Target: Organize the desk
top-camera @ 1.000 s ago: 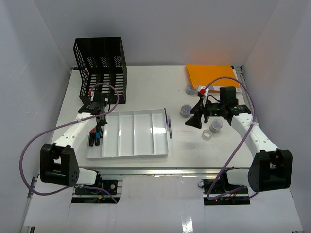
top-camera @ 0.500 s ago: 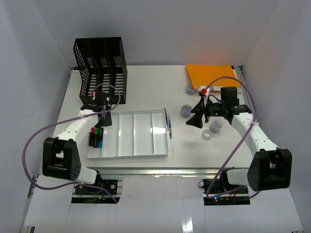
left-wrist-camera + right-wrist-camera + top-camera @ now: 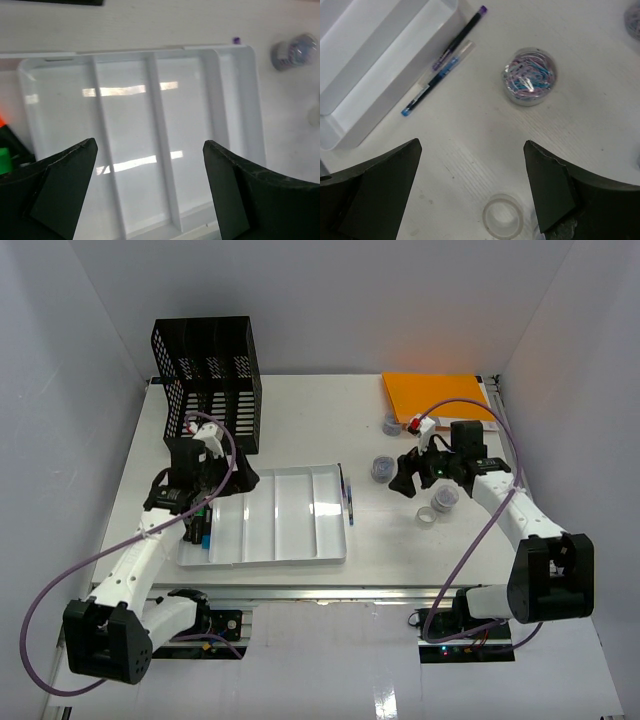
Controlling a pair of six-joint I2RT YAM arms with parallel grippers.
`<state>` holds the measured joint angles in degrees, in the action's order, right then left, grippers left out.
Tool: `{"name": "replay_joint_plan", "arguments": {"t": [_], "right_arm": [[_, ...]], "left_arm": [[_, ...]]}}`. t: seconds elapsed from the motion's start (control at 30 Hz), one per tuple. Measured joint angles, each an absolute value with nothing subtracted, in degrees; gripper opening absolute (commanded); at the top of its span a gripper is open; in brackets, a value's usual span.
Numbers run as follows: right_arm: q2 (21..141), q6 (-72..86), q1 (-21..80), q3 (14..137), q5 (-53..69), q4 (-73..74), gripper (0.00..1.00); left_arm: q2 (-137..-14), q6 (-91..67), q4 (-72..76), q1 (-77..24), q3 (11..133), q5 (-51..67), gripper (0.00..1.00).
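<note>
Left gripper (image 3: pixel 149 165) and right gripper (image 3: pixel 470 155) gape wide; clear jar (image 3: pixel 518 99) holds coloured paperclips (image 3: pixel 530 74).

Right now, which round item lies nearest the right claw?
The paper-clip tub, just ahead of the right claw; the clear ring sits farther off.

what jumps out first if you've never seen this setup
The white divided tray sits in the middle of the desk, mostly bare, with two pens lying just outside its right edge. Behind it, a black mesh file rack stands at the back left and an orange folder lies at the back right. A small tub of coloured paper clips sits ahead of the open right gripper.
</note>
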<state>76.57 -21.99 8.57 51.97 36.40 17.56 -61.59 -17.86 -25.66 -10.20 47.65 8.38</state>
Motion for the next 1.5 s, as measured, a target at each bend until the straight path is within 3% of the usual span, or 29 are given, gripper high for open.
{"name": "replay_joint_plan", "arguments": {"t": [0.17,0.3,0.8,1.0,1.5], "right_arm": [[79.9,-16.7,11.3,51.9,24.8,13.3,0.90],[85.3,-13.6,15.4,52.5,17.3,11.2,0.90],[104.0,-8.9,19.2,69.3,6.1,10.4,0.92],[106.9,-9.0,19.7,70.7,5.4,11.0,0.99],[107.4,-12.5,20.1,71.7,4.7,12.4,0.26]], "left_arm": [[-58.5,-18.8,-16.3,-10.2,38.9,23.7,0.98],[-57.6,-18.5,-13.6,-10.2,36.9,28.4,0.98],[-50.4,-18.4,-10.0,-10.2,36.8,29.0,0.98],[-49.2,-18.3,-10.0,-10.2,36.7,28.2,0.98],[-45.7,-18.3,-9.4,-10.2,35.8,27.3,0.98]]}}
